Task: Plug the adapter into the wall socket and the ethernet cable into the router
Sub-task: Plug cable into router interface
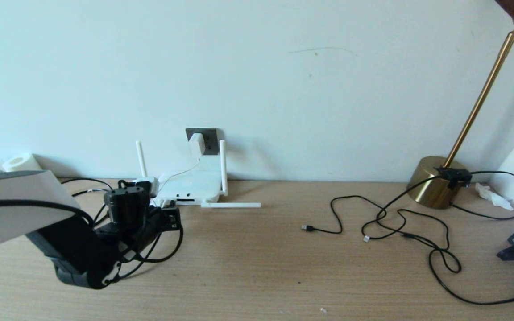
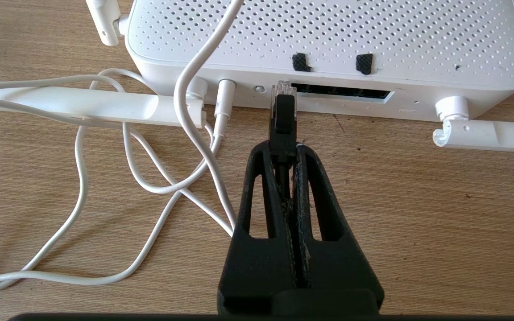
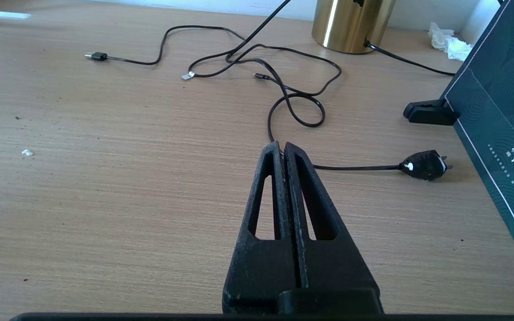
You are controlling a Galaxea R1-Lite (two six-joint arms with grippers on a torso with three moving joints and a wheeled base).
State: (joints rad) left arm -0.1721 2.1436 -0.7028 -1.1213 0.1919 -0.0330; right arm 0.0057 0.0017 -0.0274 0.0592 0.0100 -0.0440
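Observation:
The white router [image 1: 190, 185] lies by the wall, and one antenna [image 1: 230, 205] lies flat on the table. Above it, the white adapter [image 1: 196, 141] sits in the dark grey wall socket [image 1: 208, 139], its thin cord dropping to the router. My left gripper [image 2: 283, 149] is shut on the black ethernet cable's plug [image 2: 283, 117]. The plug's clear tip is at the left end of the router's [image 2: 328, 40] dark port slot [image 2: 341, 91]; I cannot tell if it is inside. My right gripper [image 3: 281, 146] is shut and empty, low over bare table.
White cord loops [image 2: 105, 187] lie left of the plug. A brass lamp base [image 1: 435, 180], loose black cables [image 1: 400, 223] with a black plug [image 3: 424, 165], and a dark box [image 3: 502, 111] occupy the right side. White rolls [image 1: 20, 161] stand at the far left.

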